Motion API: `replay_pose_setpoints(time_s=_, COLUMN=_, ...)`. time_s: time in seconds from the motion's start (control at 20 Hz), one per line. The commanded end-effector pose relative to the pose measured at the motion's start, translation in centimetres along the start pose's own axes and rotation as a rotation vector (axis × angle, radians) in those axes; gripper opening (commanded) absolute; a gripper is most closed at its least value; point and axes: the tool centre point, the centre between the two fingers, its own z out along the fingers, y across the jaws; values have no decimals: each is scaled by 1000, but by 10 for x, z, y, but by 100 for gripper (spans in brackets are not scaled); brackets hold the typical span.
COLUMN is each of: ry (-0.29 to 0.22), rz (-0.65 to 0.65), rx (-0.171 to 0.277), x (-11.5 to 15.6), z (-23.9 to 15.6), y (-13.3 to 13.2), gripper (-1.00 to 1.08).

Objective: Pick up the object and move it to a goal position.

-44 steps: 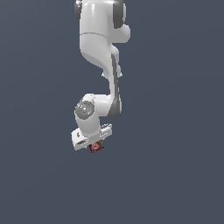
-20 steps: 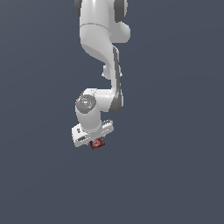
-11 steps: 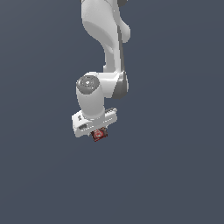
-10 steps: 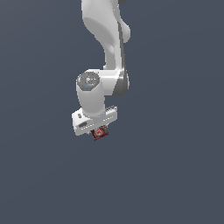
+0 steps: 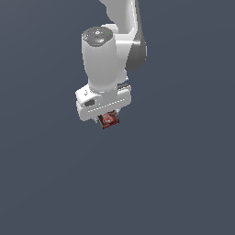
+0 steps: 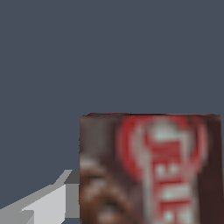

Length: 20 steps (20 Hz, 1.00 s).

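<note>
The object (image 5: 109, 119) is a small flat dark red-brown box with red and white label print. It hangs just under the white hand of my arm in the exterior view, held off the grey ground. My gripper (image 5: 108, 120) is shut on it; the fingers are mostly hidden behind the hand and the box. In the wrist view the box (image 6: 151, 168) fills much of the picture, close to the camera, with one grey-white finger (image 6: 48, 203) beside it.
A plain dark grey surface (image 5: 183, 183) lies all around. No other objects, containers or edges show. The white arm (image 5: 117, 41) rises above the hand to the picture's top.
The arm has lifted the hand and the held box higher in the exterior view. The wrist has swung so the hand points more straight down. The box stays in the grip.
</note>
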Motion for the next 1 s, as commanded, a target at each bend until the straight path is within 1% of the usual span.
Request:
replay_pose_setpoints(time_s=0.0, ry=-1, rz=0, rx=0, x=-4, z=-28, y=-9, gripper=-100)
replay_pose_setpoints(time_s=0.25, ry=-1, rz=0, rx=0, x=-8, z=-75, y=-24, gripper=-100)
replay_pose_setpoints(time_s=0.5, ry=0, rz=0, rx=1, x=-11, z=-111, y=-34, gripper=-100)
replay_pose_setpoints(time_s=0.7, ry=0, rz=0, rx=1, x=-12, z=-128, y=-39, gripper=-100)
replay_pose_setpoints(time_s=0.95, ry=0, rz=1, rx=1, x=-11, z=-136, y=-40, gripper=-100)
